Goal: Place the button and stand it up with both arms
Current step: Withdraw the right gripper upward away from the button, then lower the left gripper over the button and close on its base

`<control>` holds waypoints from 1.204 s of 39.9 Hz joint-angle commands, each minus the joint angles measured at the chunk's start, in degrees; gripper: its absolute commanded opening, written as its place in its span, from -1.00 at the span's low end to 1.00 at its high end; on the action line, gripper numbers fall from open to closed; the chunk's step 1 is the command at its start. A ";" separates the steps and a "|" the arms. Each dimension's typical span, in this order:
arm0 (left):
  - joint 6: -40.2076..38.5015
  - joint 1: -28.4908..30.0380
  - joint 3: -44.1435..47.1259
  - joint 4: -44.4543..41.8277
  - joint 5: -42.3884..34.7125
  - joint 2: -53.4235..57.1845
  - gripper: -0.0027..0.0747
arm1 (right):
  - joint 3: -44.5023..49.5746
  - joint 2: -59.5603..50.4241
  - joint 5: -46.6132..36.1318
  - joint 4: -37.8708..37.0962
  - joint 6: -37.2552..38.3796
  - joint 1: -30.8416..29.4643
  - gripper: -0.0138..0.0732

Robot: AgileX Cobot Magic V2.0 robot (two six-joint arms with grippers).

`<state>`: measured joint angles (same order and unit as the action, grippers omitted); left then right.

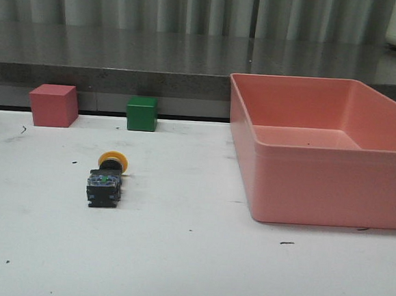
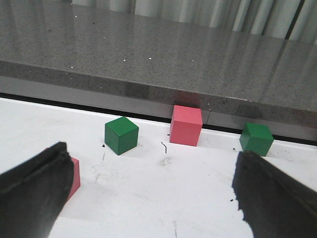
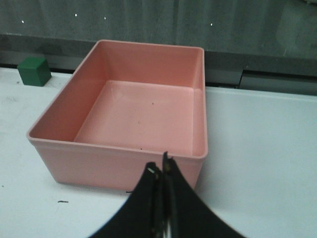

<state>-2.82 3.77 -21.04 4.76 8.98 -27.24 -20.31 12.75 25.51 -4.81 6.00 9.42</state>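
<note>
The button lies on its side on the white table, yellow cap pointing away, clear and black base toward me. It shows only in the front view. Neither arm shows in the front view. My left gripper is open wide and empty over the table near the cubes; the button is not in its view. My right gripper is shut with nothing between the fingers, just in front of the pink bin's near wall.
A large pink bin stands at the right, also in the right wrist view. A pink cube and a green cube sit at the back by the grey ledge. The left wrist view shows further cubes: green and pink.
</note>
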 commanded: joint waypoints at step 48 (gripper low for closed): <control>0.02 -27.99 -48.66 8.01 38.46 -63.23 0.66 | -0.82 -2.68 -5.36 1.41 -0.14 -0.09 -0.84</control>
<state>-2.13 -23.77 -65.10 10.65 45.05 -87.72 -19.76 9.48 24.82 -3.15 6.00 9.42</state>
